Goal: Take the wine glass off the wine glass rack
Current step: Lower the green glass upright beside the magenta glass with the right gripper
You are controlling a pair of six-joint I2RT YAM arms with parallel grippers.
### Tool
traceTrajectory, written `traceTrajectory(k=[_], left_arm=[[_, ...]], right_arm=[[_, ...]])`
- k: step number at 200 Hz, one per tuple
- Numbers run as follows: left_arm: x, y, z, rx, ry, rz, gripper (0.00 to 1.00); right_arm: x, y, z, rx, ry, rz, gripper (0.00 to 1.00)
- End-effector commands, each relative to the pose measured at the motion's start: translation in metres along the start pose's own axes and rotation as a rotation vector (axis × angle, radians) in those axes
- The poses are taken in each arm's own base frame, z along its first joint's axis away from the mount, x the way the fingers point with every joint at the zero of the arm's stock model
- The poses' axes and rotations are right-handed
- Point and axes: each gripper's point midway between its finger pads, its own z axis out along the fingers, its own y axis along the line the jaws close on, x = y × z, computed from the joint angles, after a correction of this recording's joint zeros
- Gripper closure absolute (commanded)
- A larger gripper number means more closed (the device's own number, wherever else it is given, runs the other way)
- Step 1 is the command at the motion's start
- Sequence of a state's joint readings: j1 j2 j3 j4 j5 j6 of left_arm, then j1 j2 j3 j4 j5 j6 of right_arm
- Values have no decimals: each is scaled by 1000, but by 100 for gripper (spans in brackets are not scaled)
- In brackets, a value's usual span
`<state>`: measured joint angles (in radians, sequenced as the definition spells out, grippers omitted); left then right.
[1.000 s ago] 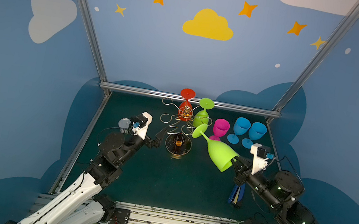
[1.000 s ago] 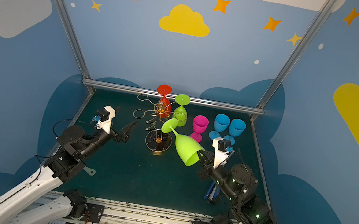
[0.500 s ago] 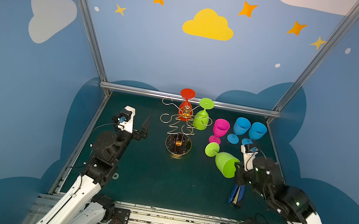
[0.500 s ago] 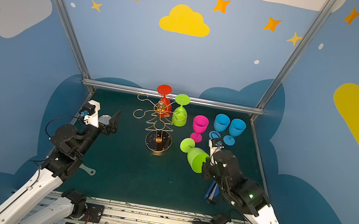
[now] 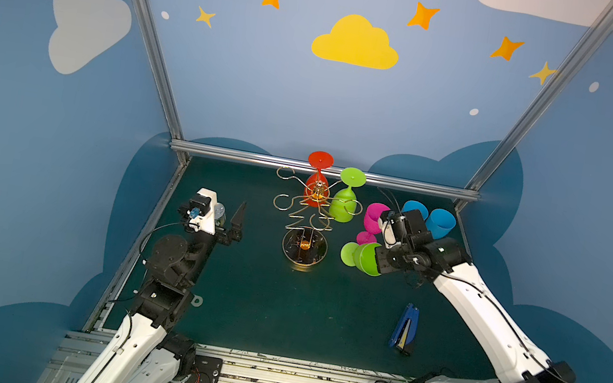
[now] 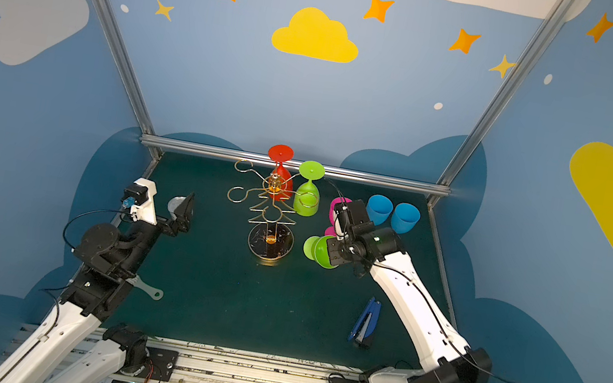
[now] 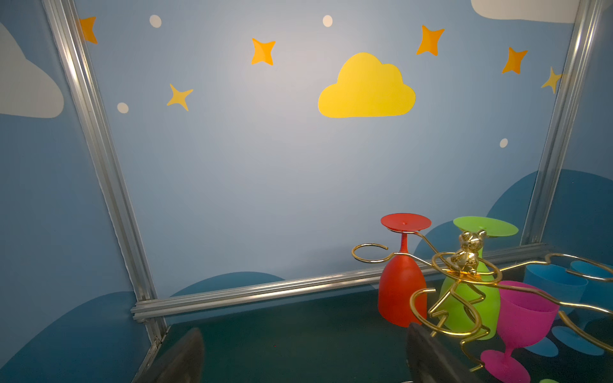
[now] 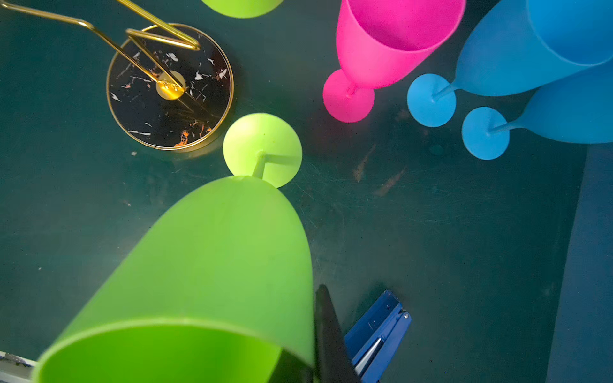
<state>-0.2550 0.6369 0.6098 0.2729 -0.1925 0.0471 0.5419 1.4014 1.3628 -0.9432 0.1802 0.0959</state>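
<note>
Glass is off the wire, and we find the green wine glass (image 5: 365, 258) tilted low over the table (image 5: 276, 314), its foot just beside the round base of the wine glass rack (image 5: 310, 206), with the right gripper (image 5: 384, 259) clamped on its rim (whether the foot touches the mat yet, we cannot tell). On the other side, the left gripper (image 5: 229, 217) hovers with jaws spread wide, holding nothing. What we want now, we reckon, is a slow swing to upright, the foot set flat on the bare patch between the rack base and the pink glass (image 5: 374, 214), and no release until it stands on its own; a hasty tilt could knock either neighbour. The right wrist view gives us what the top views hide: one dark finger (image 8: 326, 331) pressed against the bowl's outer wall. The left wrist view shows from the side how a red glass (image 7: 401, 291) and a second green glass (image 7: 487, 305) hang foot-up in the rack's loops.
</note>
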Motion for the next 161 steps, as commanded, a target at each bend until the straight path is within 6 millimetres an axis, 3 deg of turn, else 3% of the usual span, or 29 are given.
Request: traceTrajectory(k=[1,40,102,131,161], left_arm=[[6,6,1,-24,15,-6,7],[3,10,-2,-42,4,-13,7],[8,13,0,-60,18,-8,7],[7,15,-2,-69,13,-7,7],[8,14,-2,-69,16,-7,6]], right_arm=[[-7,2,6,-30,30,-33,100],[-13,-1,28,-28,84,-32,100],[-7,-5,54,-10,250,3,100],[-5,-4,61,-6,347,52,96],[-13,4,64,-51,314,65,88]])
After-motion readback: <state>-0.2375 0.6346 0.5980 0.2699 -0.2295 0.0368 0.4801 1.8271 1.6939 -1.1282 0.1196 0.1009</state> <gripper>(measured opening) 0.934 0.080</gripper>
